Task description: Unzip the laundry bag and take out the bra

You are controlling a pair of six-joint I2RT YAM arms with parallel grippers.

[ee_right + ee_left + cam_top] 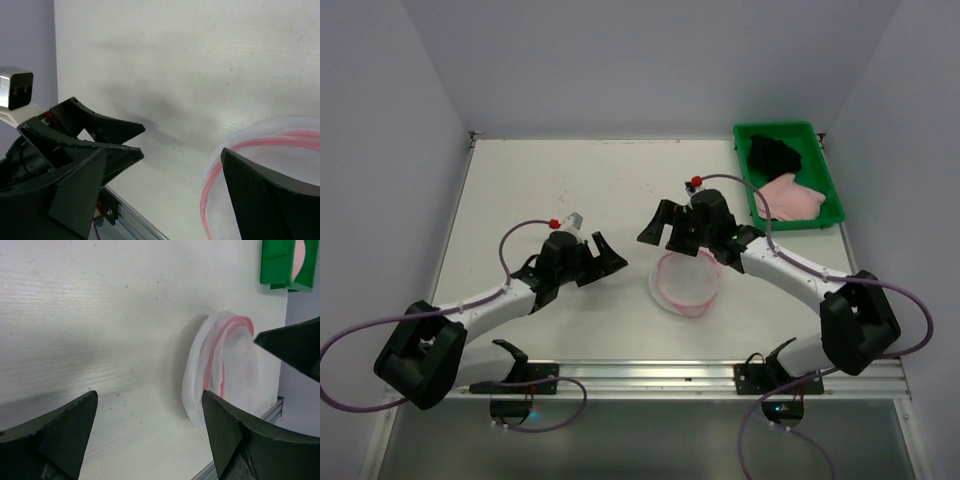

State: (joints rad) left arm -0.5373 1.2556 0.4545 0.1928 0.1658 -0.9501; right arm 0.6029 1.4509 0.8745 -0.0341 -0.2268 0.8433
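The laundry bag point(685, 283) is a round white mesh pouch with a pink zip rim, lying on the table between the arms. It looks empty. It also shows in the left wrist view point(220, 367) and the right wrist view point(250, 150). My right gripper point(670, 238) is open and empty, hovering just above the bag's far edge. My left gripper point(600, 262) is open and empty, a little left of the bag and pointing at it. A pink garment point(790, 196) and a black garment point(775, 153) lie in a green tray; I cannot tell which is the bra.
The green tray point(748, 180) stands at the back right of the table, its corner also in the left wrist view point(277, 265). A metal rail point(650, 372) runs along the table's near edge. Grey walls close in the left, back and right sides.
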